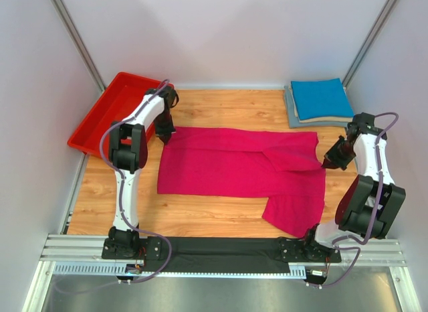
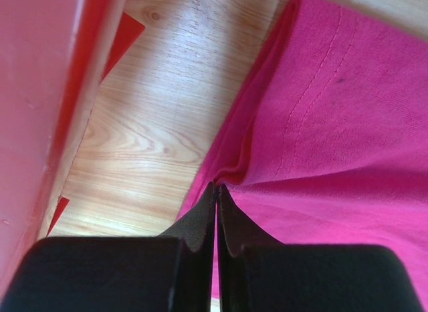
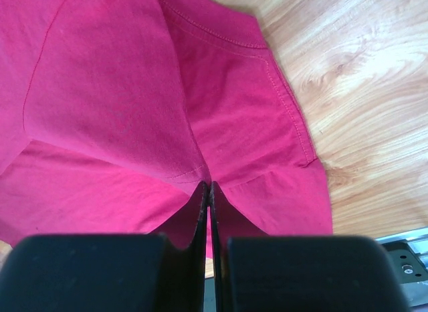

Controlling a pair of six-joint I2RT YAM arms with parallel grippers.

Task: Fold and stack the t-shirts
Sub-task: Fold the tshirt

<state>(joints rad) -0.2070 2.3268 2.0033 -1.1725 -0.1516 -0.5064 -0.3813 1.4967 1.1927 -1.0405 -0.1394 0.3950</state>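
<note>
A large magenta-pink t-shirt [image 1: 234,168] lies spread flat across the middle of the wooden table, one sleeve [image 1: 294,215] reaching toward the near edge. My left gripper [image 1: 164,135] is at the shirt's far left corner. In the left wrist view its tips [image 2: 218,187] are shut on a pinched fold of the pink cloth [image 2: 334,124]. My right gripper [image 1: 329,162] is at the shirt's right edge, and its tips [image 3: 208,185] are shut on pink cloth [image 3: 100,104] beside a hemmed sleeve. A bright blue folded t-shirt [image 1: 322,98] rests on a grey folded one [image 1: 292,114] at the far right corner.
A red plastic bin [image 1: 107,112] stands at the far left, close to my left arm, and its wall [image 2: 40,91] fills the left of the left wrist view. White walls close in the table on three sides. A metal rail [image 1: 221,248] runs along the near edge.
</note>
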